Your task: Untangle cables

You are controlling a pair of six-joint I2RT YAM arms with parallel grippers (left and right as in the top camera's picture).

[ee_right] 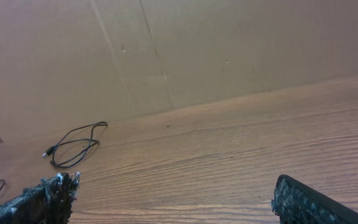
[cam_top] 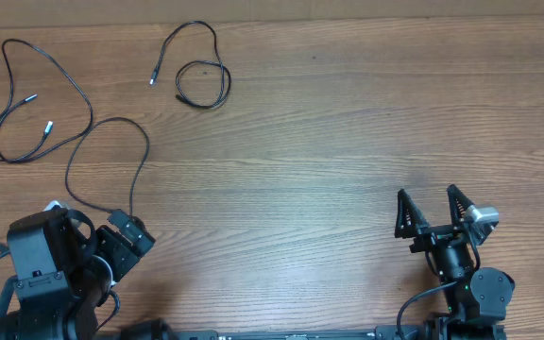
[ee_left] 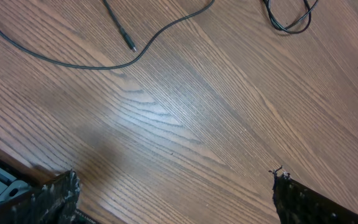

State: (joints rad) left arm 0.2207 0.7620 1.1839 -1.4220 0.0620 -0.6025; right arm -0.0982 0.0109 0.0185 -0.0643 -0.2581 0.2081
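Far from right claw (cam_top: 428,195), cables (cam_top: 147,144) lie.

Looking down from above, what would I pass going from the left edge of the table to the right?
Big loose cable loops → small coiled cable → right gripper, standing open. The left gripper shares the left side with the big loops, so it is left out of the order.

Seen from the left wrist, the long cable (ee_left: 92,66) and the coiled cable (ee_left: 289,28) are both cut off at the far edge.
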